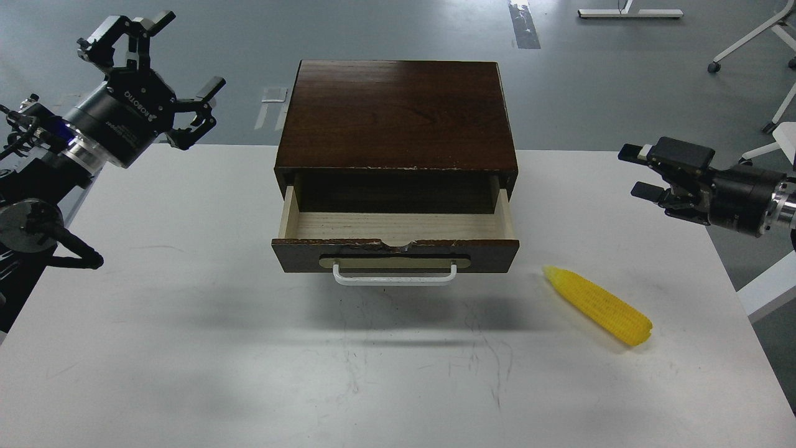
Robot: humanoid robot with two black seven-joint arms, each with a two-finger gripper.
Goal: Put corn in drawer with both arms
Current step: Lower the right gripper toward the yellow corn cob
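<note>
Head view: both black grippers, left (163, 71) and right (643, 171), spread empty; ridged yellow corn (598, 305) beside open wooden drawer (395, 233).

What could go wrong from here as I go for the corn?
1. The corn is round and lies loose on the table near its right edge; a clumsy pinch from the open right gripper might roll it off.
2. The drawer is only partly pulled out, so the corn could catch on the cabinet front.

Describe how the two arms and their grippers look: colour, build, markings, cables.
Both arms are black with silver wrist rings. The left gripper has chunky jointed black fingers, white ROBOTIQ lettering, thin cables and a blue glint near its wrist. The right gripper is similar; one fingertip looks pale.
</note>
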